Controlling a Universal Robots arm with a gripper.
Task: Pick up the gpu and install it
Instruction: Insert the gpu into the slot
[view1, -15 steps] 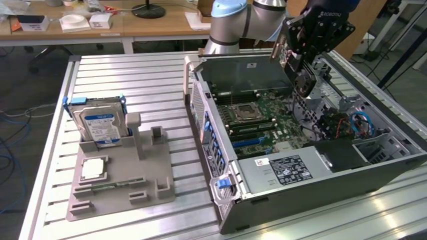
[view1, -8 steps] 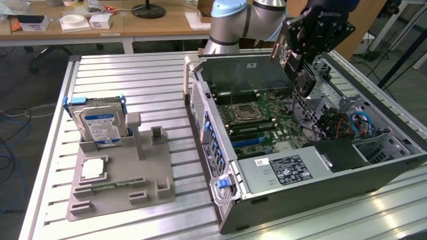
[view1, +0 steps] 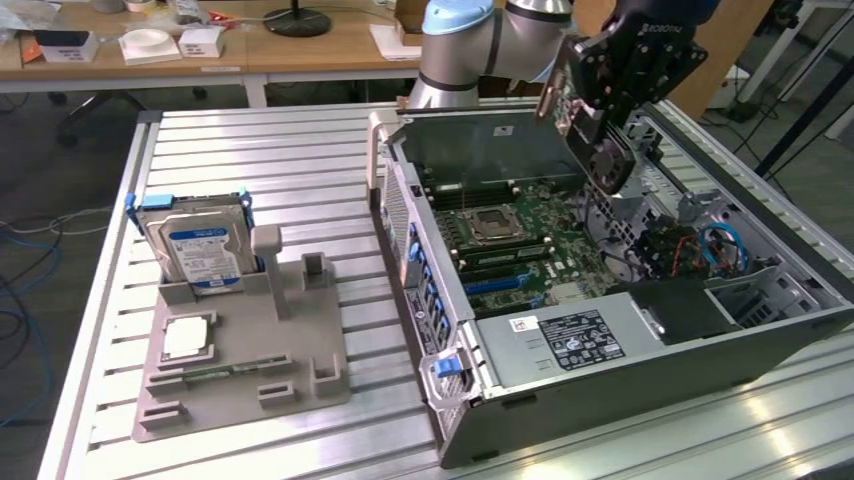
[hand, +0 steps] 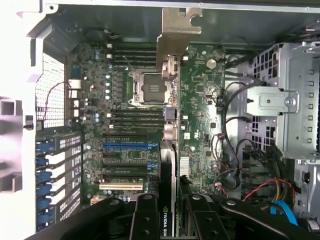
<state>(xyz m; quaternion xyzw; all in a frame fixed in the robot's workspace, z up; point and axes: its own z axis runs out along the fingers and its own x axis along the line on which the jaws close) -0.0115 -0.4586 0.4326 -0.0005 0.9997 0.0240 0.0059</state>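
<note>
My gripper (view1: 638, 70) hangs over the open computer case (view1: 441, 300) and is shut on the gpu (view1: 597, 135), a black card with a round fan, held upright above the motherboard (view1: 534, 250). In the wrist view the gpu (hand: 167, 165) runs edge-on between the two black fingers (hand: 145, 217) of the gripper (hand: 170, 220). Its metal bracket (hand: 177, 30) points at the case's rear wall. The card hovers apart from the board, beside the blue expansion slot (hand: 125, 146).
On the exterior view's left, a grey fixture (view1: 240, 390) holds a silver hard drive (view1: 200, 250), a square CPU chip (view1: 187, 340) and a memory stick (view1: 220, 373). Inside the case stand a drive cage (hand: 285, 110), red and blue cables (view1: 707, 250) and a power supply (view1: 574, 340).
</note>
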